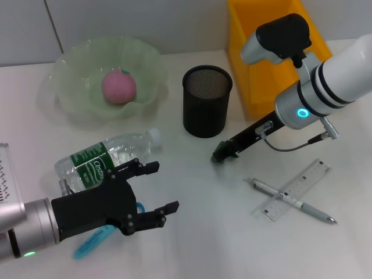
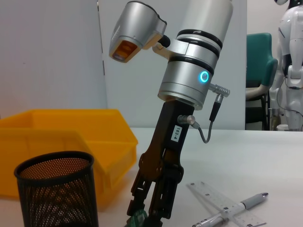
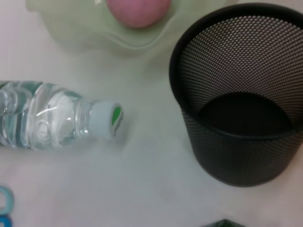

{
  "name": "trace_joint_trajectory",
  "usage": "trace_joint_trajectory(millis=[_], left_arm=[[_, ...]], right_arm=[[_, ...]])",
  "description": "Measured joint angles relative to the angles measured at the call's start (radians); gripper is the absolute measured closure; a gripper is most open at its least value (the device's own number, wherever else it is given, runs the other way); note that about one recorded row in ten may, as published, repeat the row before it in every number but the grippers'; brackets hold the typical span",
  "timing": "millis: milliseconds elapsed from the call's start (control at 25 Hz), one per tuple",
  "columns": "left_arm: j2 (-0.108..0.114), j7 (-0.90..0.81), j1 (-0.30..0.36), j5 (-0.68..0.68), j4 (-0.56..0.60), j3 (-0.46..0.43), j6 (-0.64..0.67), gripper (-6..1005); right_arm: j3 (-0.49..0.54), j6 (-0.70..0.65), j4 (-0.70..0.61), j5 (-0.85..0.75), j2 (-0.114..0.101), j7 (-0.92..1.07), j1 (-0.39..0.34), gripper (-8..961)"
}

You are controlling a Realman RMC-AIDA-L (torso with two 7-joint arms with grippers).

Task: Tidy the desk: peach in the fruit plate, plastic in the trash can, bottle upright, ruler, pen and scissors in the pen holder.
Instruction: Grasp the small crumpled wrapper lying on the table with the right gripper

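1. head view showed the peach [image 1: 119,87] already lying in the green fruit plate [image 1: 70,96], far on the robot's left. the bottle [image 1: 107,160] lay on its side on the table [image 1: 203,232], its cap toward the black mesh pen holder [image 1: 207,100]. the left gripper [image 1: 156,188] hovered just beside the bottle, on the near side, with its fingers spread wide and nothing between them. blue scissors [image 1: 93,241] were partly hidden under this arm. the ruler [image 1: 297,189] and the pen [image 1: 293,201] lay crossed on the right. the right gripper [image 1: 222,156] reached down to the table between the pen holder and the ruler; something small and dark green seemed to be at its tip. the yellow trash can [image 1: 258,87] stood behind it.

2. left wrist view showed the right gripper [image 2: 142,215] from the front, fingers at a green scrap [image 2: 138,218], probably the plastic, but i cannot tell if there was a firm hold on it.

3. right wrist view showed the bottle [image 3: 52,123] lying near the pen holder [image 3: 239,94], and the peach [image 3: 137,12] in the plate.

4. my judgement of risks: the round bottle could roll away if the left fingers pushed one side first. the thin scrap could slip out on the way to the trash can. the right arm could also knock the pen holder, which stood close.
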Motion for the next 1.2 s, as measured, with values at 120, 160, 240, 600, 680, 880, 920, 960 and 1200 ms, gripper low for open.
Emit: trace_joint_trajectory(millis=[120, 160, 240, 600, 680, 880, 920, 960, 1200], left_arm=[[0.0, 0.0, 0.0, 0.0, -0.002, 0.002, 0.0, 168], [0.0, 0.0, 0.0, 0.0, -0.002, 0.002, 0.0, 168], [0.0, 0.0, -0.001, 0.0, -0.004, 0.003, 0.0, 168], [0.001, 0.0, -0.006, 0.0, -0.009, 0.006, 0.0, 168], [0.002, 0.0, -0.006, 0.0, -0.009, 0.006, 0.0, 168], [0.003, 0.0, -0.006, 0.0, -0.009, 0.006, 0.0, 168], [0.003, 0.0, -0.006, 0.0, -0.009, 0.006, 0.0, 169], [0.003, 0.0, -0.006, 0.0, -0.009, 0.006, 0.0, 169], [0.003, 0.0, -0.006, 0.0, -0.009, 0.004, 0.0, 169]], right_arm=[[-0.007, 0.007, 0.007, 0.0, 0.0, 0.0, 0.004, 123], [-0.01, 0.009, 0.008, 0.001, 0.0, 0.0, 0.004, 123], [-0.013, 0.011, 0.009, 0.002, 0.0, 0.0, 0.004, 123], [-0.013, 0.036, 0.028, 0.004, 0.0, 0.001, 0.006, 239], [-0.014, 0.036, 0.029, 0.004, 0.0, 0.0, 0.006, 304], [-0.015, 0.036, 0.03, 0.004, 0.0, 0.0, 0.006, 465], [-0.015, 0.036, 0.03, 0.004, 0.0, 0.0, 0.006, 497], [-0.015, 0.036, 0.03, 0.004, 0.0, 0.0, 0.006, 498], [-0.015, 0.032, 0.026, 0.004, 0.0, -0.001, -0.001, 501]])
